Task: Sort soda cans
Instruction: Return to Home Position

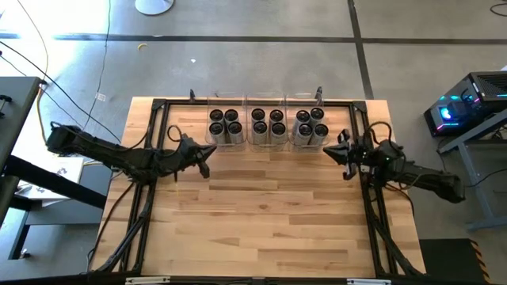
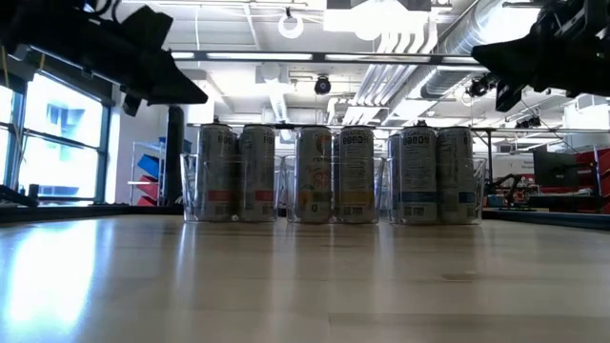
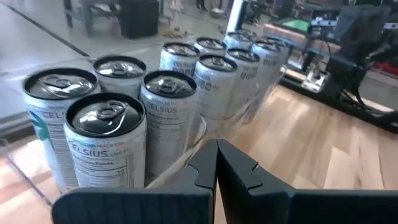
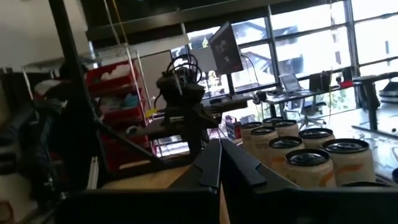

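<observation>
About a dozen silver soda cans with dark tops stand upright in three clear bins along the table's far edge: a left group (image 1: 225,126), a middle group (image 1: 268,126) and a right group (image 1: 310,126). In the low view they form a row (image 2: 334,173). My left gripper (image 1: 202,158) hovers just near of the left bin, shut and empty; its wrist view shows the fingers together (image 3: 216,163) beside the cans (image 3: 106,143). My right gripper (image 1: 337,153) hovers off the right bin's near right corner, shut and empty (image 4: 219,163), with cans (image 4: 311,158) ahead.
The three clear bins (image 1: 246,107) sit side by side at the far edge. A black frame (image 1: 158,107) runs around the table. Bare wood (image 1: 269,214) spreads over the near half. Both arms hang above the tabletop in the low view (image 2: 143,57) (image 2: 534,52).
</observation>
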Robot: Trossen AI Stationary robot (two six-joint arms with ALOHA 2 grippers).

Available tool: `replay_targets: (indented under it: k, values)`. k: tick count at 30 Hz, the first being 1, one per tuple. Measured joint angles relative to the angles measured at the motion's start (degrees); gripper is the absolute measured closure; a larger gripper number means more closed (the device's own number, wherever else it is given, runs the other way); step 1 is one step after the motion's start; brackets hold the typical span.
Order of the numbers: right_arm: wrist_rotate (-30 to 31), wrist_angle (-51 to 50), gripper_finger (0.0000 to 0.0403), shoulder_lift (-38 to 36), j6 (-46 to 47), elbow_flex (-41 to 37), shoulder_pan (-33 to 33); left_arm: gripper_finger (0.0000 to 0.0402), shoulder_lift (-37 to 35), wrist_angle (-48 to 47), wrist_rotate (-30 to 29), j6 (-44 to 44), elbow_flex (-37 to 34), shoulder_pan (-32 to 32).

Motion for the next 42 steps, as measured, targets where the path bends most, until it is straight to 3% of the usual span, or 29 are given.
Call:
replay_targets:
  k: [7,10,13,18,27,36,42]
  values:
    - [0.8,-2.9,0.0403,0.0,-3.6,-0.2,2.0,0.0401,-0.3,-0.5,11.0,3.6,0.0,11.8]
    - [0.9,-6.9,0.0403,0.0,-2.0,-0.2,1.9,0.0401,-0.8,1.6,12.7,7.7,-1.1,14.7]
    - [0.8,-8.5,0.0403,0.0,0.0,-0.2,1.9,0.0401,-2.1,8.5,13.9,12.9,-6.6,15.2]
    - [0.9,-13.0,0.0403,0.1,-0.8,-0.2,1.9,0.0401,-6.8,23.5,15.7,12.2,-18.7,15.3]
    - [1.4,-15.8,0.0403,0.5,-0.8,-0.2,1.9,0.0402,-16.0,14.9,19.7,18.5,-18.7,13.2]
    - [1.4,-15.9,0.0403,0.5,-0.8,-0.2,1.9,0.0402,-29.4,5.1,41.2,19.1,-18.8,15.7]
    - [1.4,-15.9,0.0403,0.5,-0.8,-0.2,1.9,0.0402,-36.8,-2.1,48.9,17.4,-18.8,16.3]
